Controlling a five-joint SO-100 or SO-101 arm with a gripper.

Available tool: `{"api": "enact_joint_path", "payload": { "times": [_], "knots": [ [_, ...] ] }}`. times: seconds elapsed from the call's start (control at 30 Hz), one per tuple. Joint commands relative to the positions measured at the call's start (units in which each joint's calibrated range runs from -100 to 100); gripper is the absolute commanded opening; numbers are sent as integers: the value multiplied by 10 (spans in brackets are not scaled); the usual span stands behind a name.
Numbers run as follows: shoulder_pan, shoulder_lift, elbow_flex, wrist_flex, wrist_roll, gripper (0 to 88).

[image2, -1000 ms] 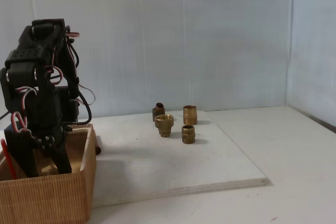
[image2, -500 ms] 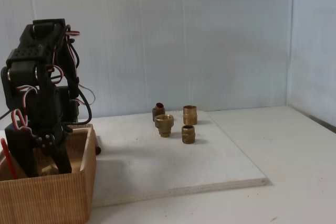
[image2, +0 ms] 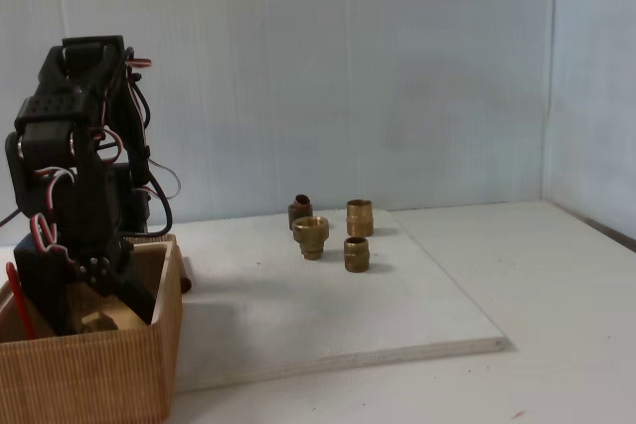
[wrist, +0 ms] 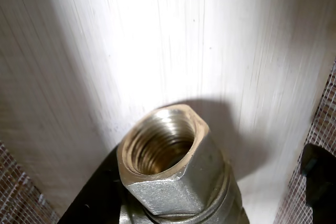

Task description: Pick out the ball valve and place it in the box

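In the fixed view the tan ribbed box point(image2: 99, 376) stands at the lower left, and my gripper point(image2: 94, 321) reaches down into it. The ball valve's brass body point(image2: 103, 322) shows between the spread black fingers point(image2: 137, 297), and its red lever point(image2: 14, 295) sticks up at the box's left side. In the wrist view the ball valve point(wrist: 173, 177) fills the lower middle with its threaded hex end facing the camera, over the pale floor of the box point(wrist: 157, 40). One black finger point(wrist: 317, 182) stands apart from the valve on the right. The gripper is open.
Several short brass fittings point(image2: 328, 233) without handles stand on a white board point(image2: 417, 315) in the middle of the table. Pale walls close the back and right. The arm's black body point(image2: 79, 146) with red and white wires rises above the box.
The gripper's right finger has swung outward to the right inside the box, widening the gap around the valve. The arm has shifted slightly to the right; the fittings have not moved.
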Motion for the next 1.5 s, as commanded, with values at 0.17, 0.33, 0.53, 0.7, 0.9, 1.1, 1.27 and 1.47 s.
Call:
{"api": "enact_joint_path", "payload": {
  "times": [0.17, 0.33, 0.53, 0.7, 0.9, 1.1, 1.27, 1.47],
  "knots": [
    [11, -19, -24, 96, 4, 339],
    [11, -20, -81, 183, 2, 339],
    [11, -20, -160, 278, 3, 339],
    [11, -27, -200, 317, 1, 339],
    [12, -65, -197, 317, 2, 339],
    [21, -119, -187, 318, 2, 339],
    [15, -191, -129, 318, 2, 339],
    [-51, -299, -79, 318, -3, 339]
  ]
}}
